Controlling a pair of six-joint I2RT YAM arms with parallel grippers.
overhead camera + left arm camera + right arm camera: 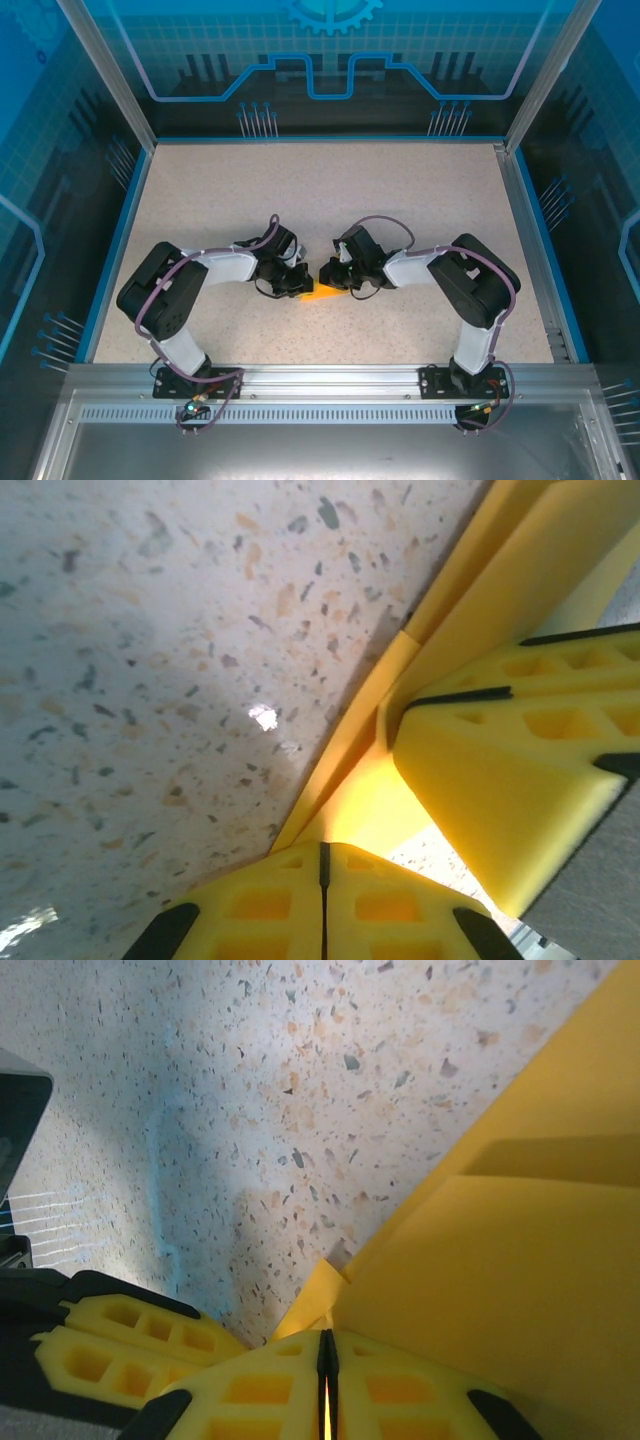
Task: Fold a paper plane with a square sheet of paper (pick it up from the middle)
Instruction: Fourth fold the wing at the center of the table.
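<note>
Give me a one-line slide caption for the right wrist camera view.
Right pincer slightly open at a corner of the folded yellow paper, speckled table behind.

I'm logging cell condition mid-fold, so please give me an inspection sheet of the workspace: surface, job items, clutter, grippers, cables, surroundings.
Surface: speckled beige table, no marks seen.
Job's things: sheet of paper, orange-yellow, partly folded into layered flaps, mid-table between the grippers.
Clutter: nothing seen.
Grippers: left gripper shut, tips meeting the paper's fold, pinch unclear; right gripper slightly open at a paper corner; the two sit almost tip to tip.
Cables: purple cables loop along both arms, off the paper.
Surroundings: blue see-through enclosure walls; aluminium rail carrying the arm bases.
</note>
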